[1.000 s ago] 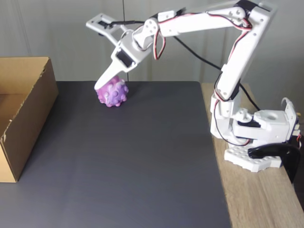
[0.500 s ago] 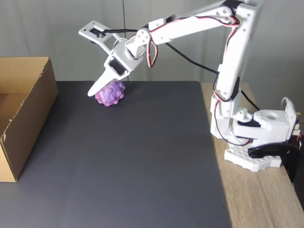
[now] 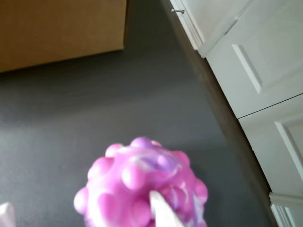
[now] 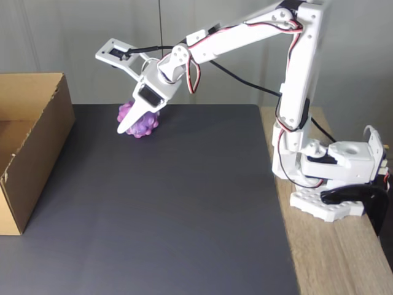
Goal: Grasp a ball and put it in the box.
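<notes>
- The ball (image 3: 142,189) is round and bumpy, with fat little knobs all over it. It is bright pink with swirls of purple and white. In the wrist view it looks big and a bit blurry because it is so close.
- In the fixed view the ball (image 4: 140,123) sits at the far edge of the dark mat (image 4: 166,203), near the back wall, and it looks more purple there.
- My jaws (image 4: 132,120) are down at the ball. One white finger (image 4: 136,117) lies across the front of the ball in the fixed view, and its tip (image 3: 163,213) pokes up in front of the ball in the wrist view. A bit of my other finger (image 3: 5,213) shows far off at the left edge, so my jaws are apart, with the ball between them.
- The box (image 4: 31,147) is plain brown cardboard, much bigger than the ball. It stands at the left side of the mat in the fixed view, well apart from the ball.
- My white arm (image 4: 245,31) reaches over from its base (image 4: 334,184), which stands on the wooden desk (image 4: 344,258) at the right.
</notes>
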Robot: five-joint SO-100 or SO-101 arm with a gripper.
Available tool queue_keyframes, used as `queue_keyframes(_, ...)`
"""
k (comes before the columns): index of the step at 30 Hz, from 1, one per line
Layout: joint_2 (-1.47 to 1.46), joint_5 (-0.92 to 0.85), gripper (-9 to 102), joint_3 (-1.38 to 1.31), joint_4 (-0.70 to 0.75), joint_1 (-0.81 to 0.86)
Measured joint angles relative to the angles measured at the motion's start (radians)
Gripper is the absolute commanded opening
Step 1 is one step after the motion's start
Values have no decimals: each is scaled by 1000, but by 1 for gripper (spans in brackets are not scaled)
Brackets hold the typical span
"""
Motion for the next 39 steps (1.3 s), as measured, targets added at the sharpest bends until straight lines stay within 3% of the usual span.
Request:
queue_keyframes(4,-18,14,33,-2,-2,0)
queue_keyframes(12,-37,78,2,-2,-6,0)
queue_keyframes(27,-29,52,0,0,-18,0)
queue_keyframes(39,202,23,0,5,112,-64)
